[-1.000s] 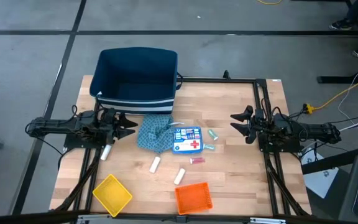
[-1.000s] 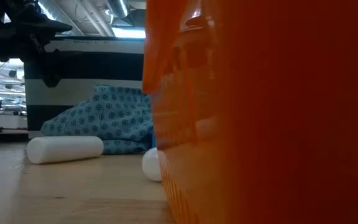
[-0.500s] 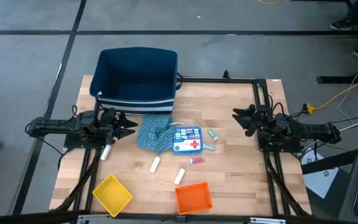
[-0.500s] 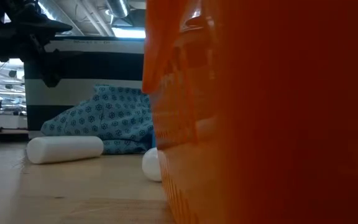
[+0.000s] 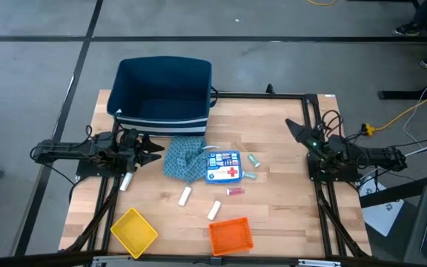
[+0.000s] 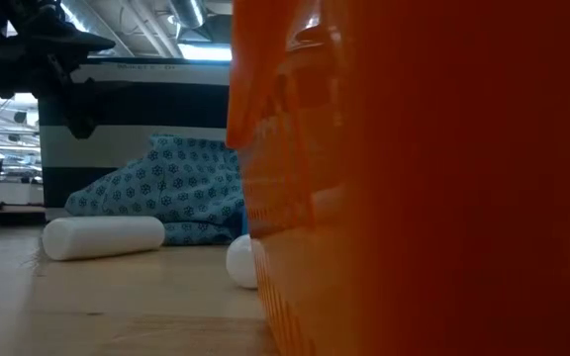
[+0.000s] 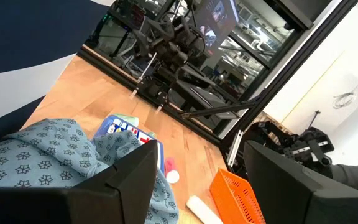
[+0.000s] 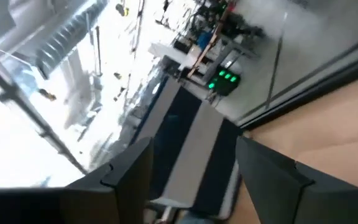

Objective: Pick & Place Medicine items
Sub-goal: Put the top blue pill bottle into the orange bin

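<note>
High view first: right gripper up at the right side of the wooden table, swung toward the far edge, fingers spread wide with nothing between them. Well apart from it, toward the table's middle, the flat blue-and-white box with its red cross, lying against the teal patterned cloth. Just beside the box on the gripper's side, two tiny teal pieces, one nearer the far edge, one nearer the front; a pink piece near the box's front edge. Three white cylinders scattered: one in front of the cloth, another closer to the orange tray, a third under the left arm. Left gripper over at the left, parked beside the cloth, fingers parted and empty too. Dark blue bin at the far edge, yellow tray at the front left. Down at table height, orange tray wall filling most of the frame, one white cylinder lying on its side before the cloth, another's round end peeking out by the tray. From the left wrist, cloth close ahead, box just past it. From the right wrist, both dark fingers wide apart, pointing off the table into the room.
</note>
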Motion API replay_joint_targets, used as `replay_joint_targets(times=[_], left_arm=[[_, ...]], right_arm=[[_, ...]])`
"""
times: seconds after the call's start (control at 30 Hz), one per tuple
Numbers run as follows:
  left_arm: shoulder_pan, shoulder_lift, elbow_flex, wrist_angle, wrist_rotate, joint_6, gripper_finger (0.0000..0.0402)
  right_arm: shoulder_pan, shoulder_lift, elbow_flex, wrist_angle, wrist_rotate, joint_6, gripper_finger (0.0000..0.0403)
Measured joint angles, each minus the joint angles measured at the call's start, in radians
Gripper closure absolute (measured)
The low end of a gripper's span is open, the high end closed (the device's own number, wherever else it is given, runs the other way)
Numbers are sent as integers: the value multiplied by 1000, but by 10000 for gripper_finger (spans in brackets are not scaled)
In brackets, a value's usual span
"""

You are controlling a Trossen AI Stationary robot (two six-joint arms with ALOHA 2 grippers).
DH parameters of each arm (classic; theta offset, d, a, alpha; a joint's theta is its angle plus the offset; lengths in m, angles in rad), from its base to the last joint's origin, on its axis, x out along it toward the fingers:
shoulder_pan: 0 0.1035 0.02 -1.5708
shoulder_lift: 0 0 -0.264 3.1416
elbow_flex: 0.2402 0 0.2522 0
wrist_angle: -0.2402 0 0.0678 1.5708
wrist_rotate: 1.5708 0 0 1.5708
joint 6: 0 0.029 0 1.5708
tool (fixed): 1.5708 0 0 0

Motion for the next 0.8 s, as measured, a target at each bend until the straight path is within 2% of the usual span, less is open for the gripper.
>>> replay_joint_targets(times=[0.17, 0.3, 0.8], left_arm=[[0, 0, 0, 0, 0, 0, 164], [0, 0, 0, 0, -6, 0, 164], [0, 1, 0, 23, -357, 2, 164]], right_arm=[[0, 0, 0, 17, -80, 16, 170], [0, 0, 0, 16, -102, 58, 170], [0, 1, 0, 13, -94, 101, 170]])
